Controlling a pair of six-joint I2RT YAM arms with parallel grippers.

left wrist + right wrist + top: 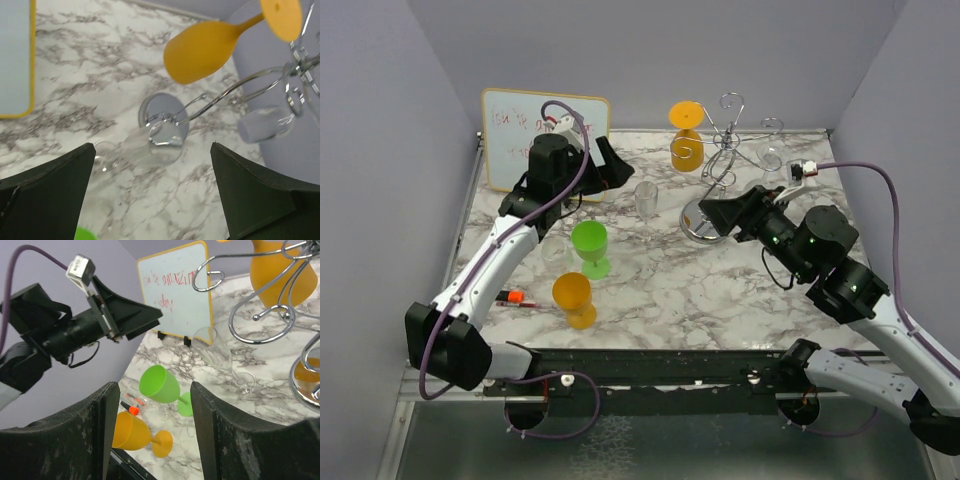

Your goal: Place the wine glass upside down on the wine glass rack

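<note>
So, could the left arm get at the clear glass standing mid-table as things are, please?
Probably yes: the left gripper is open and hangs close to the clear glass, aimed towards it, with nothing standing between them.

Wine glass rack: silver wire stand with a round chrome base, a central stem and curled, spiral-tipped arms. It stands upright a little right of the middle of the marble tabletop. An orange glass and a clear glass hang on it upside down.

Wine glass: clear and empty, upright on its foot on the tabletop, near the left of the rack's base and not touching it.
</note>
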